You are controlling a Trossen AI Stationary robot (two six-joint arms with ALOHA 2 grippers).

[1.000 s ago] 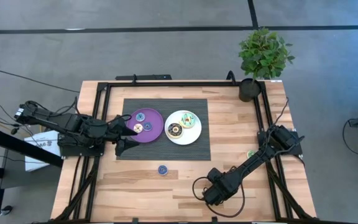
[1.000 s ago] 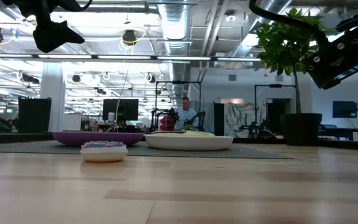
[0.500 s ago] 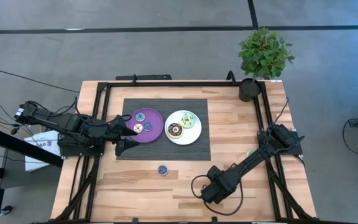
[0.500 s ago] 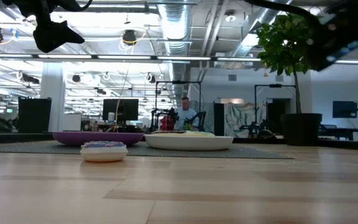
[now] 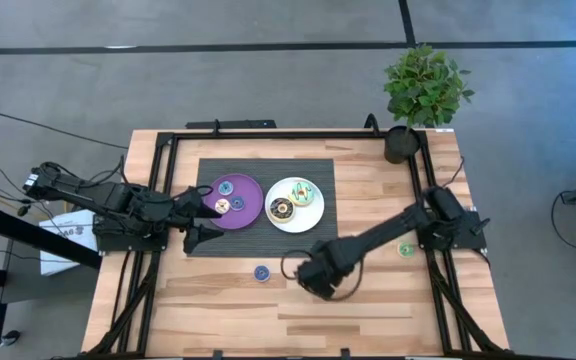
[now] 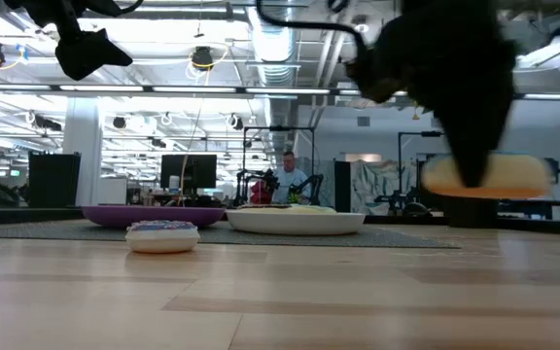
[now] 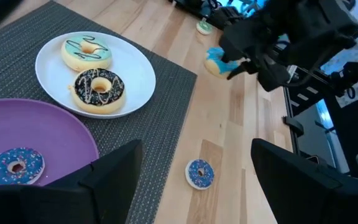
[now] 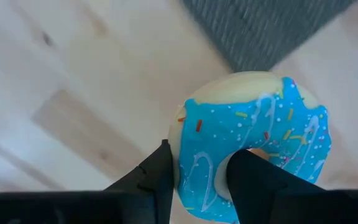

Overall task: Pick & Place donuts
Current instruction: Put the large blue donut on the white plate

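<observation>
Right gripper (image 8: 197, 180) clamps a cyan-iced donut (image 8: 253, 149) with sprinkles, held above bare wood just off the dark mat (image 5: 313, 240) corner, near the white plate (image 5: 311, 218). Left gripper (image 5: 200, 222) hovers with fingers spread at the purple plate's (image 5: 253, 205) edge. Small blue donut (image 5: 261, 272) lies alone on the table (image 5: 228, 300). Brown and light green donuts sit on the white plate.

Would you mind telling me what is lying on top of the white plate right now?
The white plate holds two donuts: a brown-iced donut and a light green donut, side by side. Whatever lies under them is covered. The right end effector carries a cyan donut above the wooden table.
</observation>
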